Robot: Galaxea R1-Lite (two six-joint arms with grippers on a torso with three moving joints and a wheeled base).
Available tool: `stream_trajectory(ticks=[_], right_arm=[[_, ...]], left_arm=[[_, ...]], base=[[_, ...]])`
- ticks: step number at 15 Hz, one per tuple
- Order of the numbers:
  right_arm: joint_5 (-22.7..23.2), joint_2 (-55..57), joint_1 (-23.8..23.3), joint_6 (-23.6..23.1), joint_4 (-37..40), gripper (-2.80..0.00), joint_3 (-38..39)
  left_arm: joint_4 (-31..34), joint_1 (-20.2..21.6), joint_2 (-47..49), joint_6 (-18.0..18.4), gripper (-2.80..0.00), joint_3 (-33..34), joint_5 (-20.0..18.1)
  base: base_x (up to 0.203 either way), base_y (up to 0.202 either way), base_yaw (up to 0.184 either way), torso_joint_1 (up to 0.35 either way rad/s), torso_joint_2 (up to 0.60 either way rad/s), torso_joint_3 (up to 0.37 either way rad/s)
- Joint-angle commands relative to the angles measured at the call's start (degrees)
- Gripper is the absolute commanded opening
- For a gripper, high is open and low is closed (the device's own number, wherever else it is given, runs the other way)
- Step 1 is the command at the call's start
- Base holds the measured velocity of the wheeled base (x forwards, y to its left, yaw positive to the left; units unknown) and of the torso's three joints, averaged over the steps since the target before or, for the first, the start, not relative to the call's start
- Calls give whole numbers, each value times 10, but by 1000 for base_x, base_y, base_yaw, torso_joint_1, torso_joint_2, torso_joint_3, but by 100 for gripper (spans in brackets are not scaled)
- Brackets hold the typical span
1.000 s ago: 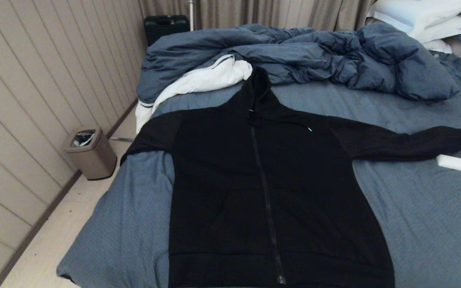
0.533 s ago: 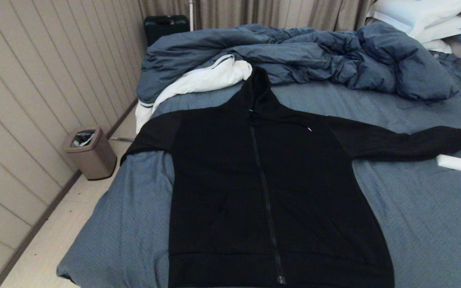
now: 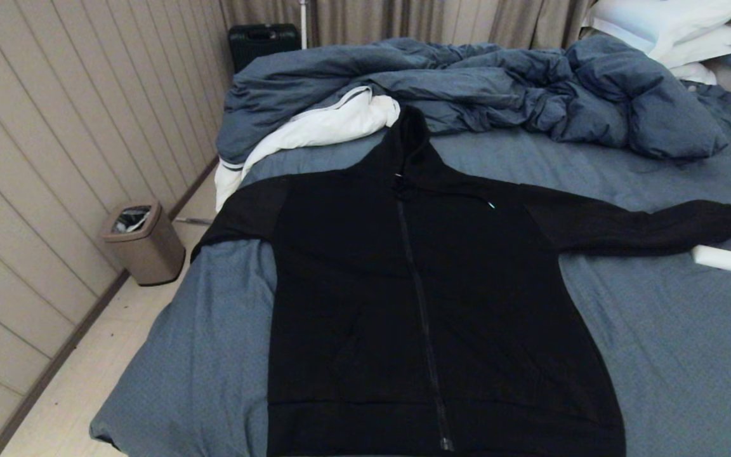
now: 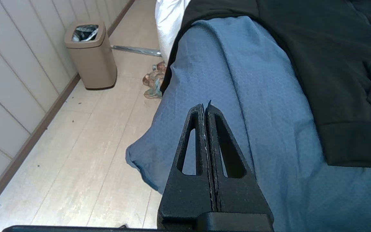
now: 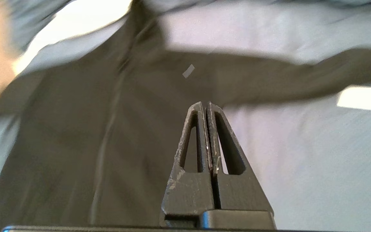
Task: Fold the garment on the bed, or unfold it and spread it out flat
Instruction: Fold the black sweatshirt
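The garment (image 3: 429,304), a black zip-up hoodie, lies spread front-up on the bed (image 3: 676,343), hood toward the duvet. One sleeve stretches out to the right; the other drapes over the bed's left edge. Neither arm shows in the head view. My left gripper (image 4: 205,104) is shut and empty, hanging over the bed's (image 4: 262,106) near left corner, apart from the garment's (image 4: 333,64) ribbed hem. My right gripper (image 5: 204,104) is shut and empty, above the garment's (image 5: 85,129) right side where the sleeve meets the body, over the bed (image 5: 301,151).
A rumpled blue-grey duvet (image 3: 499,89) with white lining fills the far side, pillows (image 3: 664,25) at the far right. A white roll (image 3: 730,261) lies by the right cuff. A tan bin (image 3: 142,242) and slatted wall stand left; a black case (image 3: 263,43) behind.
Nothing has moved in the head view; the garment lies as before and no arm has entered it.
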Motion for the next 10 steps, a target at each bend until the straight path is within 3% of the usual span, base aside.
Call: stream_trajectory(ticks=[1,4,7,10], right_arm=[[-1,249,-89,9,1,-280,-154],[-3,477,-226,15,11,-280,-354],[6,657,-326,9,53,-280,-573],[31,744,-393,3,21,-280,-601]], left_arm=[[0,0,0,-1,-280,0,0],[0,0,0,-1,-280,-1,0],[0,0,0,-1,-280,0,0],[0,0,0,-1,-280,-1,0]], base=[[0,0,0,0,0,0],[0,0,0,0,0,0],[0,0,0,0,0,0],[0,0,0,0,0,0]])
